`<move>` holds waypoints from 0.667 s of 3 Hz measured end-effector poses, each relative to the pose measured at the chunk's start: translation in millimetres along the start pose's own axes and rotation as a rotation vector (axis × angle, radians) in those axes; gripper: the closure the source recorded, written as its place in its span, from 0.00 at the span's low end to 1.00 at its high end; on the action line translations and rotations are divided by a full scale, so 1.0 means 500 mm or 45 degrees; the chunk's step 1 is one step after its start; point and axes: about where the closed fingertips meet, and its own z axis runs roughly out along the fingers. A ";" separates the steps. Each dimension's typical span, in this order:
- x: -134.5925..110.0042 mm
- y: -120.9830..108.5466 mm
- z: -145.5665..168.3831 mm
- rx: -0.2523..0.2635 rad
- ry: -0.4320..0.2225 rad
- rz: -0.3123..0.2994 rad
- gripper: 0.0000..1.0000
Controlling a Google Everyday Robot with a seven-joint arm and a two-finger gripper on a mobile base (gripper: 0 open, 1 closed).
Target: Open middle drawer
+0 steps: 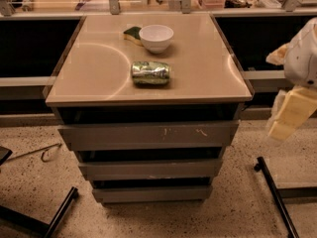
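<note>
The pale cream claw [292, 112] hangs at the right edge of view, well apart from the three stacked drawer fronts; it is fully open. Coming in from that side, it could catch the larger scratched grey top front [148, 134] by mistake. It could also slip off, since the plain grey handleless middle drawer [151, 169] offers only a thin lip. That drawer sits second of the three, apparently shut, facing the camera, its long axis running left to right.
</note>
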 end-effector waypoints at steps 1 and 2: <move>0.036 0.053 0.133 -0.095 -0.038 0.006 0.00; 0.036 0.053 0.133 -0.095 -0.038 0.006 0.00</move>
